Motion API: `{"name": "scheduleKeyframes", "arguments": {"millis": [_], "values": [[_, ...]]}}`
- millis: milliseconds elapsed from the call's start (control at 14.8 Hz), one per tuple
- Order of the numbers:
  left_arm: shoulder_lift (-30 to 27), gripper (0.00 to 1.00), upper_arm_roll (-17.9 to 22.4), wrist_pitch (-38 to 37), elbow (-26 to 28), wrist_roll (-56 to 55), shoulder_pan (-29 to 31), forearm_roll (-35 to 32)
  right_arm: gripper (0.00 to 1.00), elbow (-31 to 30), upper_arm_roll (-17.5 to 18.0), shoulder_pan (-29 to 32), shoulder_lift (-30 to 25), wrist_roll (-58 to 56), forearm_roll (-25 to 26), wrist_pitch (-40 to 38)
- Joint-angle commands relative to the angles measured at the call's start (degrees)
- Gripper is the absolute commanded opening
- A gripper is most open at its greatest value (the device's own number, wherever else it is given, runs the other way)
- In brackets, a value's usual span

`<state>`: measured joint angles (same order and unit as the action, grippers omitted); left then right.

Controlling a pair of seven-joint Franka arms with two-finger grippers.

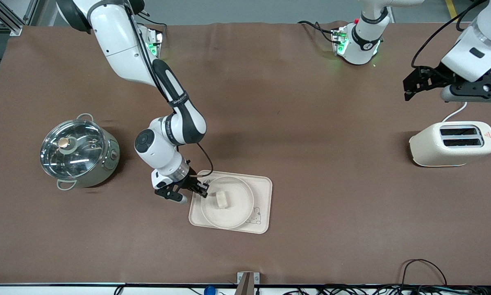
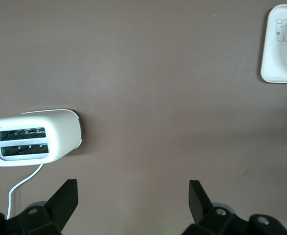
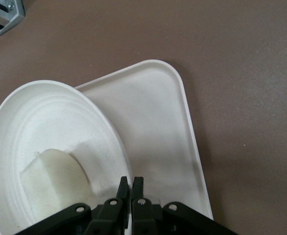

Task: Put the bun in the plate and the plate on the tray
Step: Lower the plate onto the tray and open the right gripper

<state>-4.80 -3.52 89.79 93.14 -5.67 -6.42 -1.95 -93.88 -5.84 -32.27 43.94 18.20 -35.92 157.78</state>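
The cream plate lies over the cream tray with the rabbit drawing, covering most of it. The small pale bun sits in the plate. My right gripper is shut on the plate's rim at the edge toward the right arm's end. In the right wrist view the gripper pinches the rim of the plate, with the bun inside and the tray beneath. I cannot tell whether the plate rests fully flat. My left gripper waits open and empty in the air, seen also in the left wrist view.
A cream toaster with its cord stands at the left arm's end, also in the left wrist view. A steel pot with a glass lid stands at the right arm's end. The tray's rabbit corner shows in the left wrist view.
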Motion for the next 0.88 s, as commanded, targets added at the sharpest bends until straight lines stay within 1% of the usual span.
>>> {"name": "scheduleKeyframes", "arguments": {"millis": [0,135,474,541,609,677,812], "values": [[0.4,1.0,0.4,1.1,-1.3,0.1,-0.4,0.3,0.0,1.3,0.7,-0.1,1.7,-1.2,-1.1,-0.1],[1.7,1.0,0.4,-1.1,-3.9,0.0,-0.7,0.0,0.0,2.5,0.7,0.1,3.0,-1.2,-1.1,-0.1],[2.7,1.0,0.3,-1.2,-5.2,1.0,-0.3,0.1,0.02,2.8,0.7,-0.4,3.3,-1.1,-1.1,-0.1],[2.7,1.0,0.3,-1.2,-5.2,0.9,-0.3,0.0,0.12,2.8,0.6,-0.3,3.3,-1.0,-1.1,-0.1],[2.7,1.0,0.4,-1.1,-5.2,1.0,-0.3,-0.1,0.4,2.8,0.7,-0.3,3.3,-1.1,-1.1,-0.1],[2.7,1.0,0.4,-1.1,-5.2,1.0,-0.1,-0.2,0.59,2.8,0.7,0.0,3.3,-1.0,-1.2,-0.1],[2.8,1.0,0.4,-1.1,-5.2,1.2,0.1,0.0,0.72,2.8,0.7,0.2,3.1,-0.9,-1.3,-0.3]]}}
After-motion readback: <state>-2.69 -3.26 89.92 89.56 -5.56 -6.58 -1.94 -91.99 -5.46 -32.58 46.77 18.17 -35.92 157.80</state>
